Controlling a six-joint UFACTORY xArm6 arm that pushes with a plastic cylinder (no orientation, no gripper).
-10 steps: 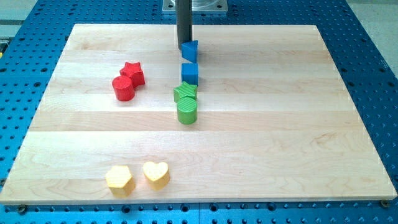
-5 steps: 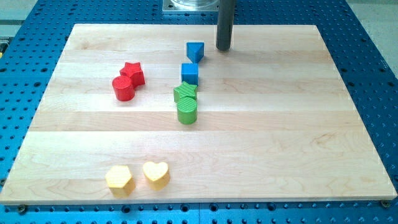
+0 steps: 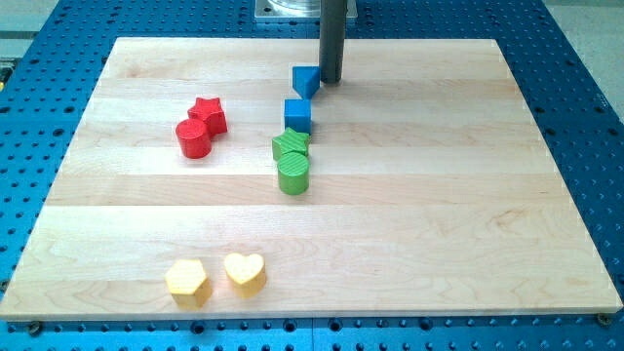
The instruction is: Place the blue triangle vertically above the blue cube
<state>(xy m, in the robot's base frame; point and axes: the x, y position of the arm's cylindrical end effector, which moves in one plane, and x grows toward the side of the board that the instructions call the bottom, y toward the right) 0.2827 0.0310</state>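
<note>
Camera view | my tip (image 3: 331, 80) beside blue triangle (image 3: 306, 81) | above blue cube (image 3: 297, 115) | no claw visible

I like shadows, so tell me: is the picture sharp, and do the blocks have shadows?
Camera view: sharp all over, soft even light, no glare. Blocks such as the green cylinder cast only faint shadows on the board; my tip stands beside the blue triangle, at its right.

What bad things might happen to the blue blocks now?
My tip sits right at the blue triangle's right side, so a push could slide it too far to the view's left, off the line above the blue cube. A downward shove might knock it into the cube, which touches the green blocks.
</note>
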